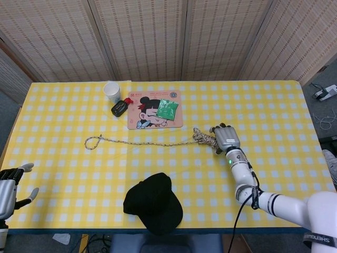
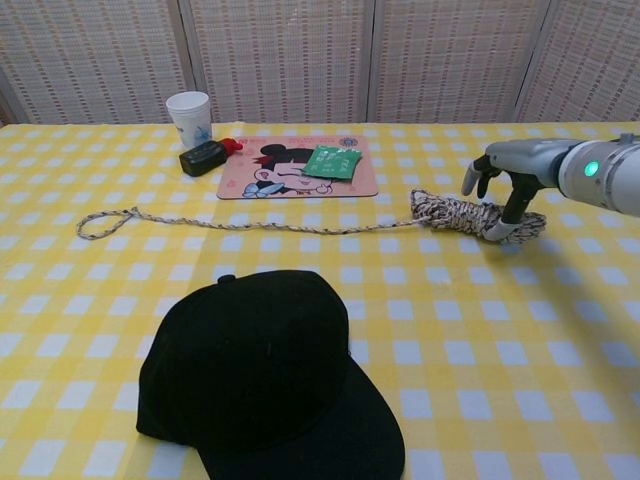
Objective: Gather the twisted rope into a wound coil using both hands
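Observation:
The twisted rope lies across the yellow checked table, its thin tail [image 1: 142, 143] running left to a small loop [image 2: 100, 224]. Its right end is a wound bundle [image 2: 455, 212], also seen in the head view [image 1: 203, 137]. My right hand [image 2: 510, 172] arches over the bundle's right end with fingers pointing down and spread, the thumb tip touching the rope; in the head view this hand [image 1: 226, 138] covers that end. My left hand [image 1: 9, 184] hovers at the table's near left corner, fingers apart and holding nothing, far from the rope.
A black cap [image 2: 265, 375] sits near the front edge, below the rope's middle. Behind the rope lie a cartoon mouse pad [image 1: 152, 118] with a green packet [image 1: 168, 108], a black device [image 1: 119, 108] and a white paper cup [image 1: 111, 91].

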Robot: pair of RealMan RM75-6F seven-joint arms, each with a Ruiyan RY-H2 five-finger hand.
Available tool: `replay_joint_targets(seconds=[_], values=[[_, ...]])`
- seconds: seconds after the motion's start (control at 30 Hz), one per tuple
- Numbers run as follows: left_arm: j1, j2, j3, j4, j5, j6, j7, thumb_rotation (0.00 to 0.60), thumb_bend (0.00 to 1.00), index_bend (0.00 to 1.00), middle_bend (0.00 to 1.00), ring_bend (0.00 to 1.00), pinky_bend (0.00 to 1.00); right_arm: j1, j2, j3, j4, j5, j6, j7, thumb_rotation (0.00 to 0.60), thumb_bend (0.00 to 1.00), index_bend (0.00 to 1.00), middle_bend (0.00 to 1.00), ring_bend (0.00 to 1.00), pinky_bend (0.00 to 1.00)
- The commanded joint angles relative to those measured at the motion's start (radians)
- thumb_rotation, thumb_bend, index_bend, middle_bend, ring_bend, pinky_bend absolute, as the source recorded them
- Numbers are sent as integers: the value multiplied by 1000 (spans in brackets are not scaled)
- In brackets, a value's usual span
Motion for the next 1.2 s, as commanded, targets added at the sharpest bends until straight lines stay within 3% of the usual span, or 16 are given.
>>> replay_joint_targets(seconds=[0.03,0.73,0.9,1.07,1.2], values=[[0,-2,0,2,-2,-2,-2,600,278,304,330,273,196,15,-27,-14,30,12,8,-15,600,144,247,268,106,200],[-4,-13,2,21,-6,-18,-16,600,278,305,330,273,190,46,-130,-33,154,14,49,-72,600,212,381,370,130,200],[-5,-14,1,24,-9,-20,-18,600,278,308,330,273,190,52,-150,-32,177,0,52,-81,600,342,438,407,164,200],[-5,-15,1,28,-12,-23,-21,600,278,311,330,273,190,52,-172,-33,207,-46,62,-71,600,551,531,479,235,200],[-7,-8,-2,33,-13,-24,-21,600,278,313,330,273,190,36,-171,-18,208,-107,72,-6,600,607,610,536,296,234]])
